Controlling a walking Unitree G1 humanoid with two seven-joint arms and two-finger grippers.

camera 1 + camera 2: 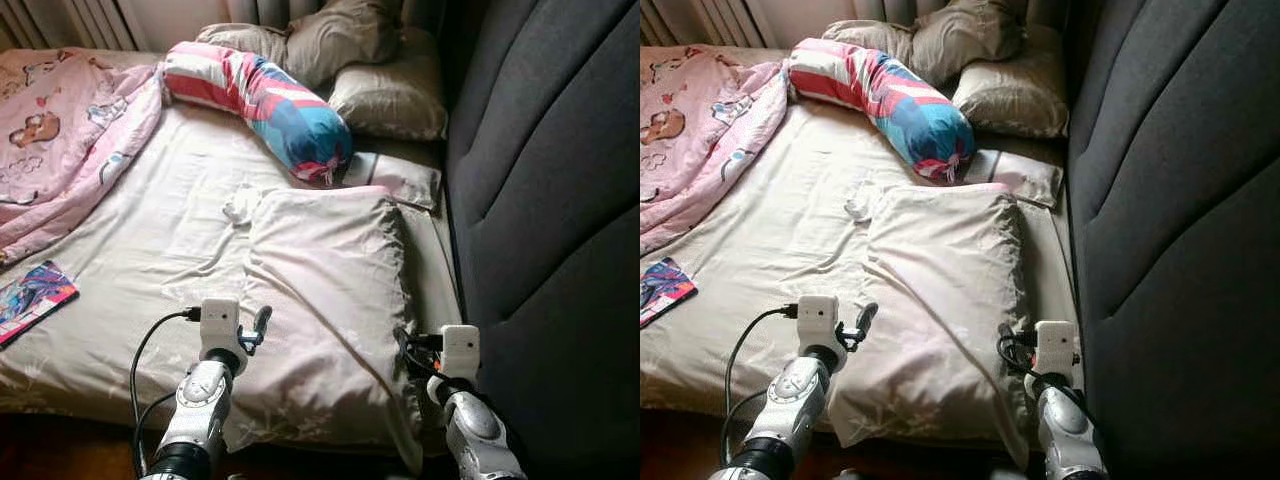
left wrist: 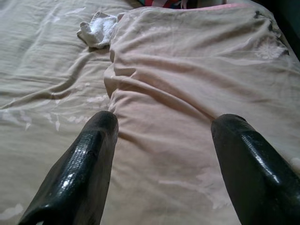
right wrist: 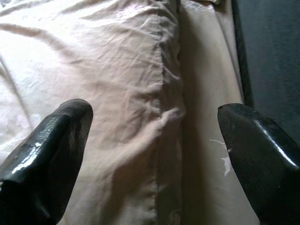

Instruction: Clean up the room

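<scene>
Bed sheet rumpled, grey headboard at frame right; large pale pillow lies lower centre, left gripper and right gripper both spread wide over its edges

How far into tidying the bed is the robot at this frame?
Early. Nothing looks tidied yet. In hand: the left gripper and right gripper, both open, straddle the two sides of the large pale pillow, not yet gripping. Left: the pink blanket lies bunched, the striped bolster askew, a book on the sheet.

book cut by left edge
</scene>
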